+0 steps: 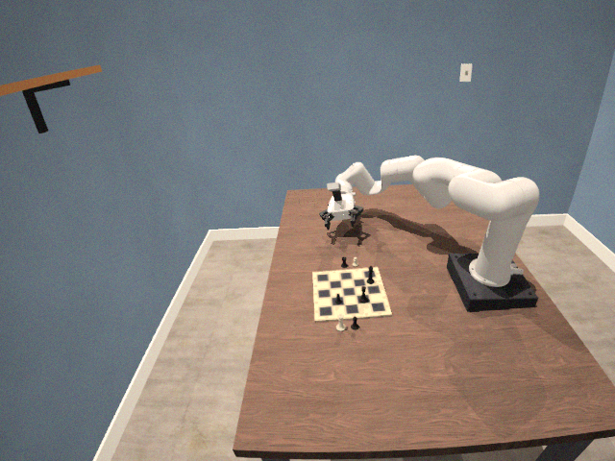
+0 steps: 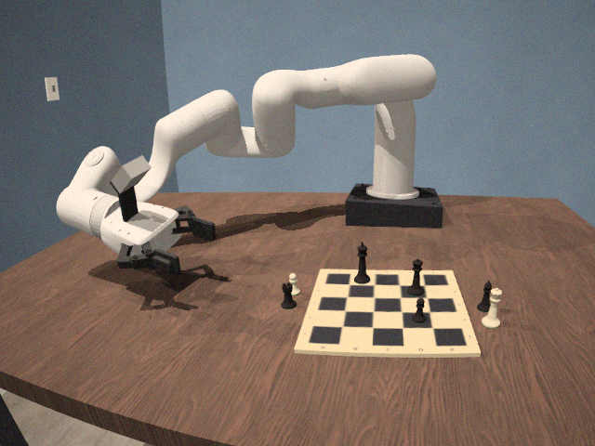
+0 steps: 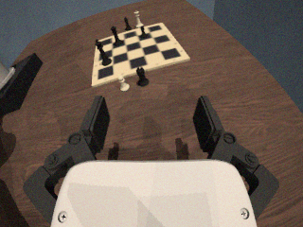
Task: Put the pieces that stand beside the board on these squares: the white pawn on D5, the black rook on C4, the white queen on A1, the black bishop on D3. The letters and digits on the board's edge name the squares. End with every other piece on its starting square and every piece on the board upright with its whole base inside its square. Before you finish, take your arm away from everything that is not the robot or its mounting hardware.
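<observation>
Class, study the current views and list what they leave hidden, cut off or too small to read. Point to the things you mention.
- Board [image 1: 351, 313] [image 2: 331, 354] [image 3: 176, 61] lettering: too small to read reliably in the top view.
- Table [image 1: 422, 357] [image 2: 216, 374] [image 3: 246, 109] legs: mostly outside the exterior view, cut off by its lower left edge.
- Robot's black base [image 1: 491, 302] [image 2: 393, 214] [image 3: 26, 80]: cut off by the wrist view's left edge.
- Wall shelf [image 1: 54, 79]: its far end is cut off by the top view's left edge.

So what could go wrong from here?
The black rook and white pawn stand close together, so the open gripper might knock one over while reaching for the other. The same could happen with the white queen and black bishop. The tall black piece near the board's edge might get bumped too.
</observation>
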Robot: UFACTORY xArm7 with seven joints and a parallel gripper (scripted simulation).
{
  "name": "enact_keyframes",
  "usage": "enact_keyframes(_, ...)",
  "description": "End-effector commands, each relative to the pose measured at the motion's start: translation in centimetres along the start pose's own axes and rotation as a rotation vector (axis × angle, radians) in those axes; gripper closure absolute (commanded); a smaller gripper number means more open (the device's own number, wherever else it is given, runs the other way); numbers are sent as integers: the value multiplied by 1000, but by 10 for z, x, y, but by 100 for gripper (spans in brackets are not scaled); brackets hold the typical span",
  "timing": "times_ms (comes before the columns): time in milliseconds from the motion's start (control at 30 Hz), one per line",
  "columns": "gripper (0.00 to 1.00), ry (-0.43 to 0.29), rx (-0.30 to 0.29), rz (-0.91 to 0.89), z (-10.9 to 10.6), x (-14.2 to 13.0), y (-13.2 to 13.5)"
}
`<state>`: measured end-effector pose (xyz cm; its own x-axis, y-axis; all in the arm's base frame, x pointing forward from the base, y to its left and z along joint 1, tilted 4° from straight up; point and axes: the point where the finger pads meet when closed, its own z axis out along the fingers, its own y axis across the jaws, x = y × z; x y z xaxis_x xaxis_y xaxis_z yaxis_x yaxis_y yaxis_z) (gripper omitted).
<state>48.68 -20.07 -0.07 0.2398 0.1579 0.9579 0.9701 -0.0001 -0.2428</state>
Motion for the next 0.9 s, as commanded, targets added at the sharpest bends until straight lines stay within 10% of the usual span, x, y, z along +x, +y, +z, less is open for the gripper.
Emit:
enact_keyframes(0,0,-1,-1,-5,-1,2,0)
enact_keyframes(867,0,9,-5,-14,-3,0,-1)
